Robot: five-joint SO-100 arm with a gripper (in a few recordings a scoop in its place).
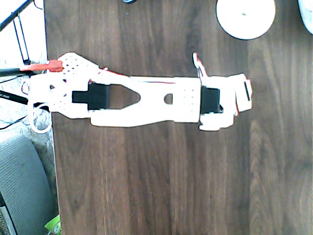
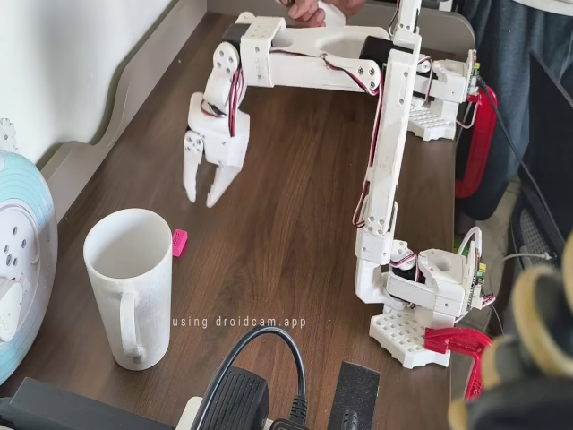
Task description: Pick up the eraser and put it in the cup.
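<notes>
The eraser (image 2: 180,242) lies flat on the dark wooden table (image 2: 295,260) in the fixed view, a small pink-red block just beside the upper right side of the cup (image 2: 131,287), close to its rim but, as far as the angle lets me judge, not touching it. The cup stands upright with its handle turned toward the camera; from overhead it is a white disc (image 1: 245,17) at the top edge of the table (image 1: 161,186).

The claw (image 2: 205,193) hangs above the table, behind the eraser and apart from it, pointing down. Its two white fingers are spread partway with a clear gap between the tips, and nothing is held between them. From overhead the white arm stretches across the table from left to right, with the claw (image 1: 244,95) at its right end, below the cup and well apart from it.
</notes>
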